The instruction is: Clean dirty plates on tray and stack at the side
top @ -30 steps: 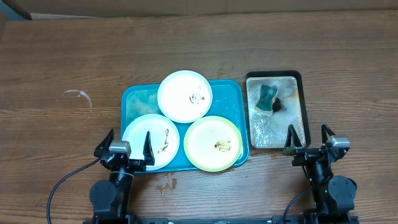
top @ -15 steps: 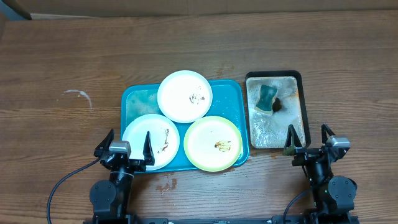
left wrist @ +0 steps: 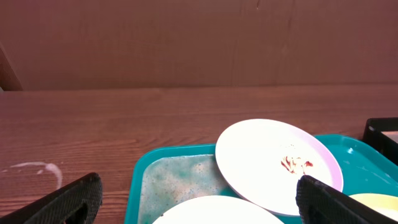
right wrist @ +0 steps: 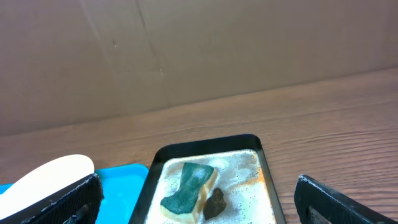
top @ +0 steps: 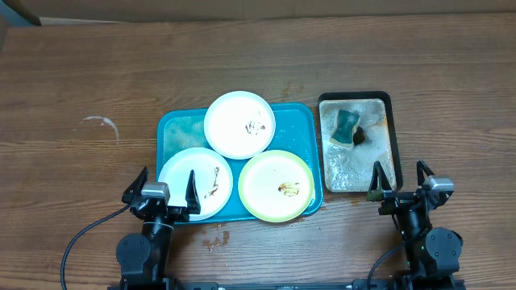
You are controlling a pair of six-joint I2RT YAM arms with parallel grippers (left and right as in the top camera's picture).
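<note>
Both arms are parked at the near edge of the table [top: 81, 64]. The left gripper [top: 168, 174] has its jaws spread wide with nothing between them; in the overhead view its inner finger lies across the near edge of the near-left white plate [top: 196, 183], and I cannot tell whether it touches. The right gripper [top: 398, 172] is also spread wide and empty, with its tips just at the near end of the black tray [top: 355, 97]. The teal tray [top: 163, 137] sits mid-table, in front of the left arm, and all three plates are on it. The far white plate [top: 239, 124] overlaps the tray's far rim and has a small brown smear right of centre. The near-left white plate hangs over the tray's near-left rim and carries a brown streak on its right side. The yellow-green plate [top: 276, 185] is in the near-right corner with its edge over the rim and a brown spot near the middle. The three plates meet at their edges, and I cannot tell which rides over which. The bare far-left corner of the teal tray shows a foamy film. The black tray is just beside the teal one, on its right, and holds foamy water, a green sponge [top: 346, 125] at the far end and a small dark lump [top: 360, 135] touching it. There is a whitish smear [top: 101, 122] on the wood, well to the left.
</note>
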